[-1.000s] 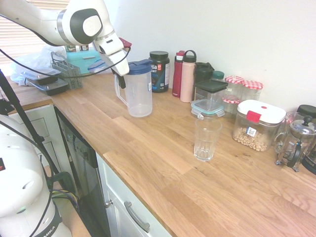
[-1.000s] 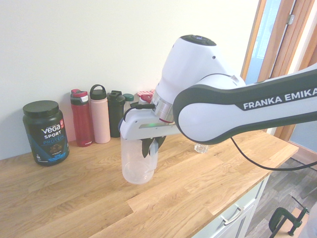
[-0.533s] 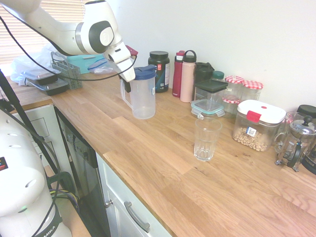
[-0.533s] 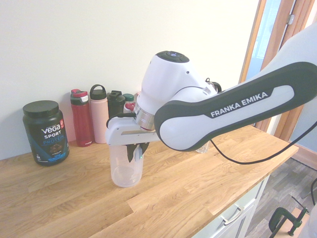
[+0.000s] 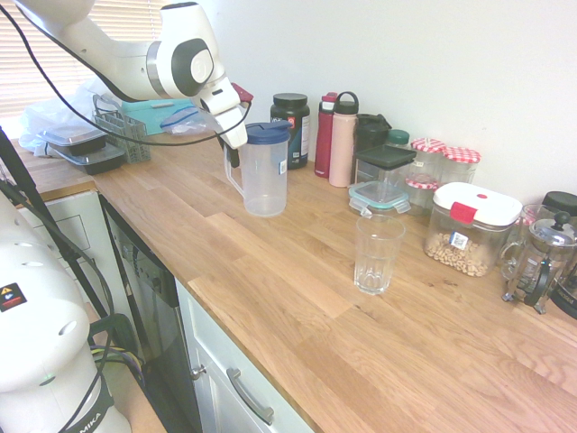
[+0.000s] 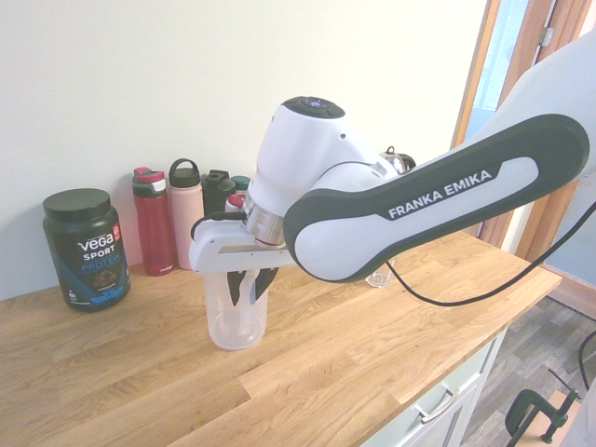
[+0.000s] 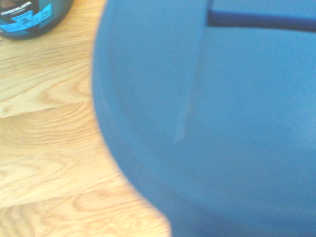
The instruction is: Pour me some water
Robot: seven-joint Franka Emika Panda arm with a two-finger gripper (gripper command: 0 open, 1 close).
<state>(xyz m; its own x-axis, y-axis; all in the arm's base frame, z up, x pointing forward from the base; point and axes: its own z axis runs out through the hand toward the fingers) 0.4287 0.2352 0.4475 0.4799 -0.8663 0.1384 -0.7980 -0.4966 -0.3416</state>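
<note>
The gripper sat at the handle of the blue-lidded jug standing on the counter, its grip indiscernible; the glass stood well apart beyond it, apparently already served, so withdrawal seemed next.

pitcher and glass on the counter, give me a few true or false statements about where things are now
1. The pitcher stands upright on the wooden counter. True.
2. The drinking glass lies on its side. False: it stands upright, apart from the pitcher.
3. The pitcher has a blue lid. True.
4. The gripper is at the drinking glass. False: it is at the pitcher's handle.
5. The black protein tub stands against the wall, next to the red bottle. True.
6. The pitcher is tipped over the glass and pouring. False: it is level on the counter, well away from the glass.
</note>
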